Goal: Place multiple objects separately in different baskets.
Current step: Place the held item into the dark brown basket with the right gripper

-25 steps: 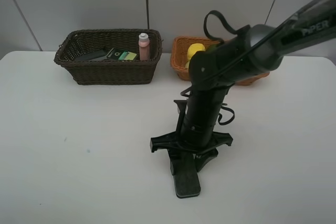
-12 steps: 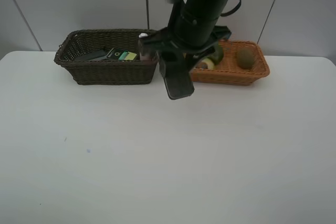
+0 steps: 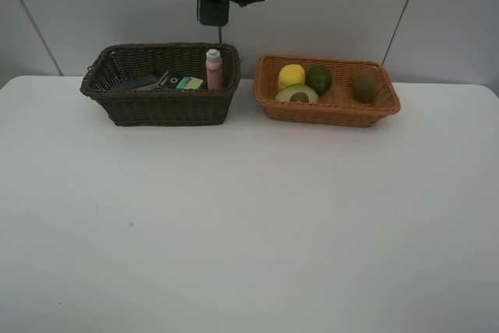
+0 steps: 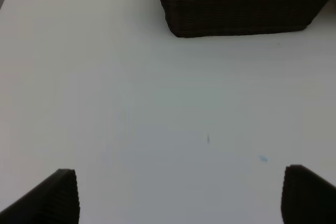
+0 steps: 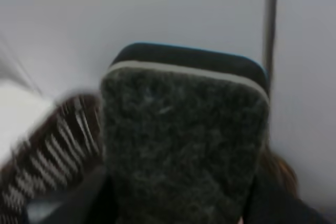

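White table (image 3: 234, 216) under a pale panelled wall carries two wicker baskets side by side near its far edge, close but apart. One dark basket (image 3: 160, 107) stands on the left and is the deeper; one tan basket (image 3: 327, 111) stands on the right and is shallower.

Four fruits lie in the tan basket: one lemon (image 3: 291, 75), one whole avocado (image 3: 318, 79) just beside it, one halved avocado (image 3: 296, 94) cut face up in front of them, and one kiwi (image 3: 363, 86) apart at the right end.

Inside the dark basket, one pink bottle (image 3: 214, 69) with a white cap stands upright near the right wall. Beside it lie a dark item with a green and yellow label (image 3: 181, 82) and another dark flat thing; no writing on them can be read.

High above the dark basket's back right corner, the right arm's fingers (image 3: 212, 7) grip one black eraser (image 5: 184, 135), its felt face filling the right wrist view.

Left fingers (image 4: 178, 195) are spread wide over bare table, grasping nothing, with the dark basket ahead of them.
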Robot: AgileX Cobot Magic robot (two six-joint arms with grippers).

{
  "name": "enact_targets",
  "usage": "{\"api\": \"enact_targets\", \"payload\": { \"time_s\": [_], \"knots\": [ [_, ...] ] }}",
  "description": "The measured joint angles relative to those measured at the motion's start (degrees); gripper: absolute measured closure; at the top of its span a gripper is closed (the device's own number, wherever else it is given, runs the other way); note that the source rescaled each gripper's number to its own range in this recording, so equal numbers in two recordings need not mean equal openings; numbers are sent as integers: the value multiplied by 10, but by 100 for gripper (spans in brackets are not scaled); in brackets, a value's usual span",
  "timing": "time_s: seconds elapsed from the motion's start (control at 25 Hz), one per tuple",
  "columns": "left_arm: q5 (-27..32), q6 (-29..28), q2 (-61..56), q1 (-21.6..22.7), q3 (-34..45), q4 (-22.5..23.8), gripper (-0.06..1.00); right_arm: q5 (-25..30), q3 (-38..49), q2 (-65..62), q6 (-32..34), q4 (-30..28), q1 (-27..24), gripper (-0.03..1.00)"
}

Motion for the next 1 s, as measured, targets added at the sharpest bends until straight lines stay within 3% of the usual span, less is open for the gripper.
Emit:
{"api": "enact_targets", "payload": {
  "time_s": [0.12,0.2,0.28,0.56,0.64,0.72,0.76,0.88,1.0],
  "knots": [
    [0,0,0,0,0,0,-6,-142,0,45,0,1,-1,64],
    [0,0,0,0,0,0,-6,-211,0,71,0,1,-1,64],
    [0,0,0,0,0,0,-6,-243,0,94,0,1,-1,64],
    [0,0,0,0,0,0,-6,-209,0,114,1,1,-1,64],
    [0,0,0,0,0,0,-6,-204,0,114,1,2,-1,48],
    [0,0,0,0,0,0,-6,-195,0,114,1,3,-1,18],
    [0,0,0,0,0,0,-6,-190,0,114,2,3,-1,9],
    [0,0,0,0,0,0,-6,-171,-1,113,2,4,-1,-1],
    [0,0,0,0,0,0,-6,-140,-1,102,2,4,-1,-3]
  ]
}}
